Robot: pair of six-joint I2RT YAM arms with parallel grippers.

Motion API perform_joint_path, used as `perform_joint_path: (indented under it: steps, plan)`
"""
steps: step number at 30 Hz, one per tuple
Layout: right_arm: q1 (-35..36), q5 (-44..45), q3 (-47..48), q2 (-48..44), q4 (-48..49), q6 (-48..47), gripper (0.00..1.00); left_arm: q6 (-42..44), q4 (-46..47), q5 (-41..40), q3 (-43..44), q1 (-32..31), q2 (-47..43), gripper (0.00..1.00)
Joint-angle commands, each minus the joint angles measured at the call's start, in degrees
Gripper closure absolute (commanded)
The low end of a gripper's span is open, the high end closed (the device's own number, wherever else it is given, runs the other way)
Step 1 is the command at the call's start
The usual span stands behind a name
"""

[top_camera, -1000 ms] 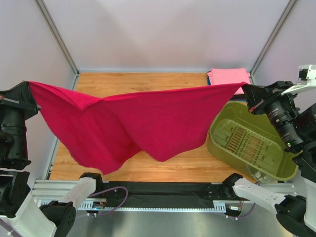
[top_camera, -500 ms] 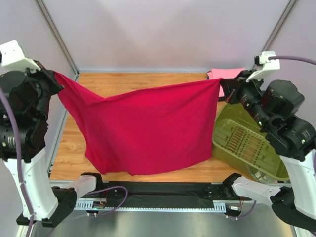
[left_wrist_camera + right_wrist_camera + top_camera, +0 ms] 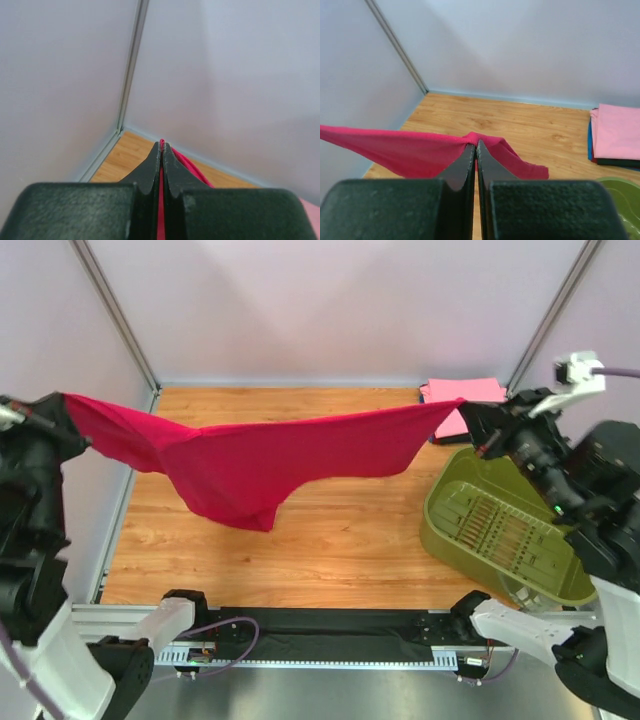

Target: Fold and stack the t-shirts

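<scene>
Near the front right corner of the bench [image 3: 350, 550], the olive-green basket [image 3: 440, 530] is sitting on the wood. Above the middle of the bench the crimson t-shirt [image 3: 260, 465] is hanging in the air. Its top edge is stretching from the left edge across to the right edge, and loose cloth is sagging in a twisted fold left of centre, clear of the wood. The left end effector [image 3: 161, 150] is pinching one corner, its jaws pressed fully together on the cloth. The right end effector [image 3: 475, 147] is gripping the opposite corner the same way. At the far right corner the folded pink t-shirt [image 3: 465, 392] is lying on a blue t-shirt [image 3: 590, 145] and a black t-shirt [image 3: 617, 162].

The arms appear to be spreading the tee to lay it flat. Both should be lowering together, holding the tension level, so the sagging part is touching down first and unrolling without creases, well apart from basket and stack.
</scene>
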Motion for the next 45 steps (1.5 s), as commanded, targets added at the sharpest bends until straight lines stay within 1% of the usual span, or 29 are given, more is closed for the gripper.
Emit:
perform_joint_path:
  steps: [1, 4, 7, 9, 11, 14, 18, 19, 21, 22, 23, 25, 26, 27, 29, 30, 31, 32, 33, 34, 35, 36, 37, 39, 40, 41, 42, 43, 45]
  plan:
    - [-0.16, -3.80, 0.92, -5.63, -0.24, 2.56, 1.00, 0.17, 4.08, -1.77, 3.57, 0.14, -4.58, 1.00]
    - [-0.07, -6.53, -0.31, -10.37, -0.86, 3.35, 1.00, -0.97, 4.34, -0.55, 5.24, 0.14, -6.43, 1.00]
    - [-0.07, -7.68, -0.23, -12.58, -1.30, 4.14, 1.00, -3.33, 3.91, 3.23, 7.61, 0.06, -6.53, 1.00]
    - [-0.07, -8.64, 0.65, -13.90, -1.74, 5.28, 1.00, -4.40, 2.41, 5.07, 11.03, 0.14, -6.09, 1.00]
    - [-0.07, -10.66, 1.79, -13.90, -2.71, 5.99, 1.00, -6.24, 2.32, 5.00, 12.53, 0.14, -6.00, 1.00]
    - [-0.16, -13.37, 3.64, -13.90, -2.45, 6.52, 1.00, -7.13, 4.43, 4.82, 11.22, 0.14, -6.44, 1.00]
    - [-0.07, -12.25, 2.95, -12.59, 0.01, 3.01, 1.00, -4.32, 5.74, 5.17, 9.47, 0.14, -3.90, 1.00]
    - [-0.07, -8.68, 0.24, -11.45, 1.93, 0.74, 1.00, -3.45, 6.36, 5.00, 8.42, 0.14, -2.33, 1.00]
    - [-0.07, -6.46, -3.80, -10.48, 5.27, -1.12, 1.00, -0.82, 8.55, 5.52, 4.12, 0.14, -0.56, 1.00]
    - [-0.07, -4.19, -9.40, -9.43, 10.07, -1.74, 1.00, -0.02, 9.69, 5.43, 1.84, 0.14, 0.93, 1.00]
    - [-0.07, -2.86, -11.97, -8.72, 12.56, -2.27, 1.00, 0.95, 12.84, 5.43, -4.45, 0.14, 1.38, 1.00]
    - [0.02, 0.48, -19.25, -5.40, 19.24, -2.36, 1.00, 4.38, 16.63, 4.91, -11.95, 0.14, 2.78, 1.00]
    - [-0.24, 1.02, -21.64, -4.07, 21.26, -2.01, 1.00, 5.26, 21.17, 4.30, -19.99, 0.14, 3.31, 1.00]
    - [-0.33, 1.37, -23.67, -2.67, 25.63, -2.18, 1.00, 7.00, 23.74, 4.46, -23.64, 0.14, 4.79, 1.00]
    - [-1.29, 3.12, -29.28, 1.82, 29.96, -2.45, 1.00, 8.51, 30.42, 6.21, -31.36, 0.14, 7.43, 1.00]
    - [-2.26, 4.09, -30.62, 3.48, 33.90, -1.23, 1.00, 9.30, 32.79, 7.09, -33.23, 0.14, 10.92, 1.00]
    - [-3.57, 4.18, -31.76, 7.42, 35.42, -0.44, 1.00, 10.79, 35.25, 7.63, -34.73, 0.14, 13.31, 1.00]
    - [-6.54, 4.10, -32.65, 9.63, 36.83, 0.36, 1.00, 11.15, 38.67, 7.89, -35.62, 0.32, 16.20, 1.00]
    - [-7.97, 3.75, -33.44, 12.00, 39.36, 1.50, 1.00, 11.33, 39.49, 8.33, -35.02, 0.49, 23.02, 1.00]
    - [-9.46, 3.48, -33.45, 17.16, 40.52, 1.68, 1.00, 11.16, 39.67, 8.86, -33.62, 0.67, 26.66, 1.00]
    - [-11.82, 3.40, -33.10, 19.91, 41.58, 1.77, 1.00, 11.24, 40.20, 9.82, -30.21, 1.19, 30.35, 1.00]
    - [-12.98, 2.52, -31.53, 22.72, 43.33, 1.86, 1.00, 11.15, 40.64, 12.00, -28.26, 1.37, 37.26, 1.00]
    - [-13.95, 2.17, -30.38, 28.32, 43.78, 1.86, 1.00, 11.50, 41.25, 13.07, -26.33, 1.64, 40.72, 1.00]
    - [-16.67, 0.50, -26.70, 34.15, 43.87, 1.95, 1.00, 12.21, 41.44, 13.78, -19.13, 2.16, 47.66, 1.00]
    - [-17.46, -1.42, -22.07, 39.74, 43.26, 1.77, 1.00, 12.12, 40.74, 14.39, -16.06, 2.51, 54.14, 1.00]
    - [-18.60, -2.22, -19.67, 42.50, 42.56, 1.51, 1.00, 11.95, 40.64, 15.18, -11.50, 3.30, 56.90, 1.00]
    - [-19.14, -3.97, -17.12, 47.83, 41.07, 1.25, 1.00, 9.60, 41.60, 16.84, -10.33, 3.31, 60.41, 1.00]
    - [-19.58, -4.68, -11.79, 50.32, 40.19, 1.07, 1.00, 8.35, 42.30, 17.38, -9.36, 4.88, 61.92, 1.00]
    - [-20.28, -5.31, -6.84, 56.81, 38.43, 0.89, 1.00, 6.85, 42.22, 19.31, -5.05, 5.94, 66.56, 1.00]
